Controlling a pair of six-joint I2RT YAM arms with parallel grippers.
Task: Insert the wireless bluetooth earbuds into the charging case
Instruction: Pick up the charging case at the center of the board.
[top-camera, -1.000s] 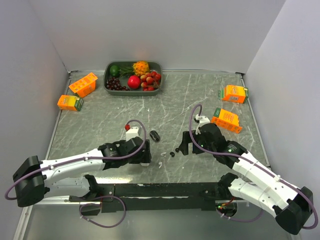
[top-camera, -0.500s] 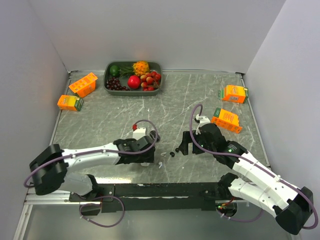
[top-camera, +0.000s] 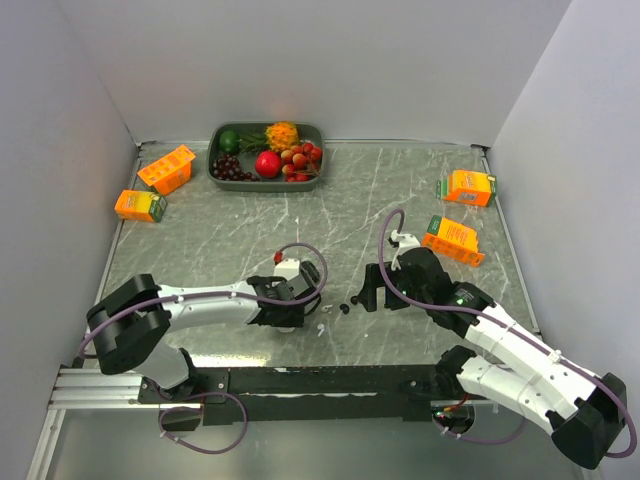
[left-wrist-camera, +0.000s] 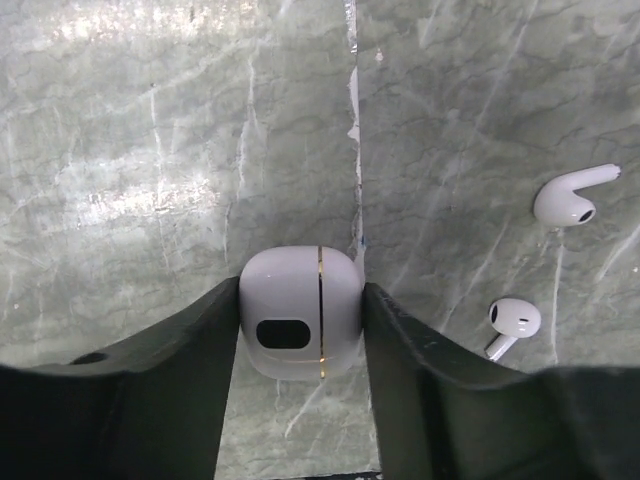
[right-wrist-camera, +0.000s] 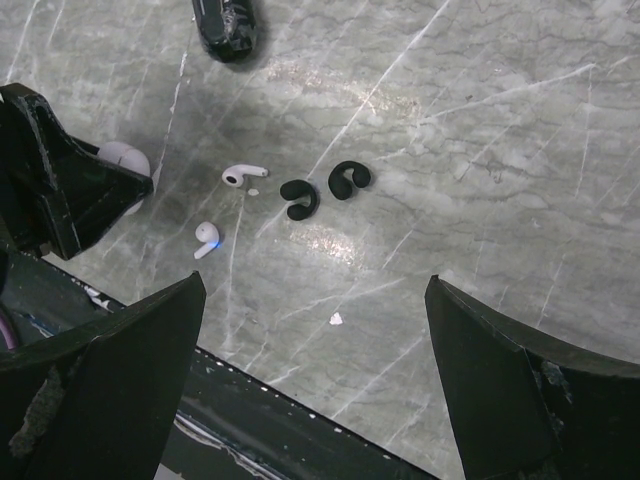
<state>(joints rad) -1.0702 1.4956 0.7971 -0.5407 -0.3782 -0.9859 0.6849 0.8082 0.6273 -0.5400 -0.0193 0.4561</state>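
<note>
A white charging case (left-wrist-camera: 300, 312) stands on the marble between the fingers of my left gripper (left-wrist-camera: 300, 300), which press on both its sides. Two white earbuds (left-wrist-camera: 572, 197) (left-wrist-camera: 513, 320) lie just to its right. In the right wrist view the same white buds (right-wrist-camera: 243, 174) (right-wrist-camera: 206, 238) lie beside two black earbuds (right-wrist-camera: 299, 198) (right-wrist-camera: 349, 179), and the case (right-wrist-camera: 122, 160) peeks out behind the left fingers. My right gripper (right-wrist-camera: 315, 290) hovers wide open above bare marble near the buds. From above, the left gripper (top-camera: 287, 318) sits left of the black buds (top-camera: 345, 305) and the right gripper (top-camera: 372, 292) right of them.
A glossy black case (right-wrist-camera: 226, 28) lies beyond the buds. A green fruit tray (top-camera: 215, 170) stands at the back. Orange cartons sit at the back left (top-camera: 167, 168) (top-camera: 140, 205) and on the right (top-camera: 468, 186) (top-camera: 452, 238). The table's near edge is a black rail (top-camera: 320, 380).
The left arm has swung its forearm round and its gripper has closed from wide open onto the white case. The black case still shows beside it from above. The right arm has not moved.
</note>
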